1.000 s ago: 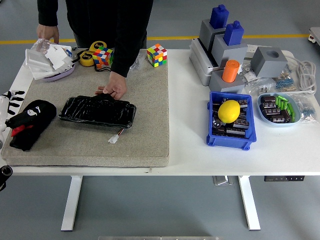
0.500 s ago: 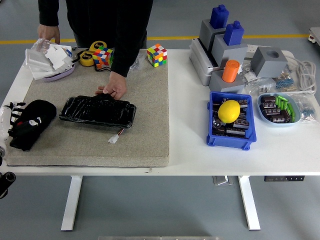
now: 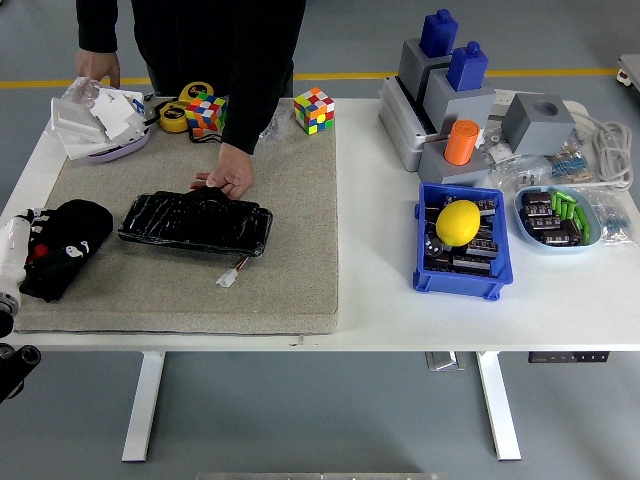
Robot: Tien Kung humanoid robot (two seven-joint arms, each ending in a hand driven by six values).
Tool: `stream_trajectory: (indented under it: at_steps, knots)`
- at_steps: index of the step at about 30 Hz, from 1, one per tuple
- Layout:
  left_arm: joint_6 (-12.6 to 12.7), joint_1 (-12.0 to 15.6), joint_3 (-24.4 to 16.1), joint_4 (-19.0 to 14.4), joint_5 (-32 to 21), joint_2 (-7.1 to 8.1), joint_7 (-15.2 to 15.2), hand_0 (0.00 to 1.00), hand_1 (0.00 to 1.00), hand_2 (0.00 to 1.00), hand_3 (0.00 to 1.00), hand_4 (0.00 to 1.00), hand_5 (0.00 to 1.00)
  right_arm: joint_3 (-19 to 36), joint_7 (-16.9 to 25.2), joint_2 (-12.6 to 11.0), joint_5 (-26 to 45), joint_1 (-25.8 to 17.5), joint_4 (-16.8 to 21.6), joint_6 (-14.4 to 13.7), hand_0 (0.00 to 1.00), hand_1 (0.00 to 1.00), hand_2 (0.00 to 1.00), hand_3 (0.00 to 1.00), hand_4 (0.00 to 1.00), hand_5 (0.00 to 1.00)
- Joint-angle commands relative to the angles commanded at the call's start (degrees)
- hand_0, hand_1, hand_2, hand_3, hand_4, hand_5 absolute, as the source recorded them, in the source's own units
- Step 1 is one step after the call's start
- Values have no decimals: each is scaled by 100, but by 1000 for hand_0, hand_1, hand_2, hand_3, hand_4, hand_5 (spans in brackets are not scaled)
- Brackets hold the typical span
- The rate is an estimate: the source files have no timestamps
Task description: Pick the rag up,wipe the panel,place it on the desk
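Fingers of my left hand were dark against dark cloth at the left edge, so I could not tell if they were clenched, released or grasping; the hand was at the left end of the rag.

Largest was the white rectangular table. On its left half lay the grey-beige felt mat. A person in black clothes stood at the far side. One hand of the person was pressing on the far edge of the black glossy flat panel, which lay in the middle of the mat. The other hand hung near the far left corner, above a pale dish with white scraps.

The black crumpled rag lay on the left edge of the mat, just left of the panel and apart from it.

On the right half were grey blocks with blue tops, an orange cylinder, and a blue plastic bin that held a yellow lemon-shaped object.

Two small colourful puzzle cubes stood at the far edge of the mat. A small white connector lay just in front of the panel.
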Motion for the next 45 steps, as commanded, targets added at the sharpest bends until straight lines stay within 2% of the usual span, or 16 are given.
stream_trajectory:
  at_steps: [1, 2, 7, 8, 13, 15, 25, 26, 31, 32, 37, 38, 44, 45]
  knots:
    - [2, 3, 2, 9, -15, -2, 10, 426, 621, 735, 784, 973, 358, 15, 1, 0, -5, -1, 3, -1, 721, 626, 673, 614, 998, 607]
    - [17, 4, -3, 26, -2, -9, 8, 380, 516, 688, 701, 891, 180, 22, 2, -2, -9, -1, 6, -3, 721, 626, 674, 614, 998, 605]
    - [74, 6, -25, 75, 57, -52, 32, 380, 516, 688, 701, 891, 180, 48, 7, -11, -30, 12, 19, -12, 721, 626, 674, 614, 998, 605]
    - [96, 3, -33, 80, 81, -61, 35, 320, 440, 586, 613, 831, 75, 49, 7, -12, -31, 15, 20, -12, 719, 626, 673, 614, 998, 606]
    - [199, -4, -33, 80, 138, -83, 22, 320, 440, 586, 613, 831, 75, 34, -2, -24, -37, 28, 28, -11, 719, 626, 673, 614, 998, 606]
    - [222, -13, -5, 80, 80, -83, -22, 292, 401, 566, 589, 824, 95, 33, -4, -25, -29, 23, 26, -5, 720, 626, 673, 613, 998, 605]
    - [256, -38, 41, 151, 2, -101, -40, 285, 386, 548, 581, 806, 90, 26, -7, -33, -26, 28, 22, 2, 722, 627, 673, 614, 998, 604]
    - [271, -43, 34, 151, 14, -106, -49, 253, 280, 535, 658, 723, 121, 22, -13, -35, -29, 30, 17, 5, 722, 626, 673, 614, 998, 604]
    - [324, -68, 12, 160, -13, -129, -72, 253, 280, 535, 658, 723, 121, 28, -8, -38, -17, 31, 14, 4, 722, 626, 673, 614, 998, 604]
    - [328, -69, 0, 161, 12, -133, -55, 230, 197, 420, 635, 620, 167, 22, -7, -38, -15, 35, 13, 6, 722, 626, 674, 614, 998, 605]
    - [364, -75, -82, 156, 75, -134, -48, 230, 197, 420, 635, 620, 167, 30, -2, -29, -13, 40, 8, 10, 722, 626, 674, 614, 998, 605]
    - [365, -77, -93, 153, 93, -133, -42, 205, 136, 289, 617, 589, 175, 33, -1, -28, -9, 39, 8, 11, 723, 626, 674, 614, 998, 605]
    - [353, -79, -125, 140, 129, -117, -45, 205, 136, 289, 617, 589, 175, 49, -4, -32, -12, 44, 6, 8, 723, 627, 674, 614, 998, 604]
    - [345, -75, -133, 136, 121, -120, -44, 181, 113, 234, 614, 580, 155, 46, -5, -33, -10, 46, 5, 8, 723, 627, 674, 614, 998, 604]
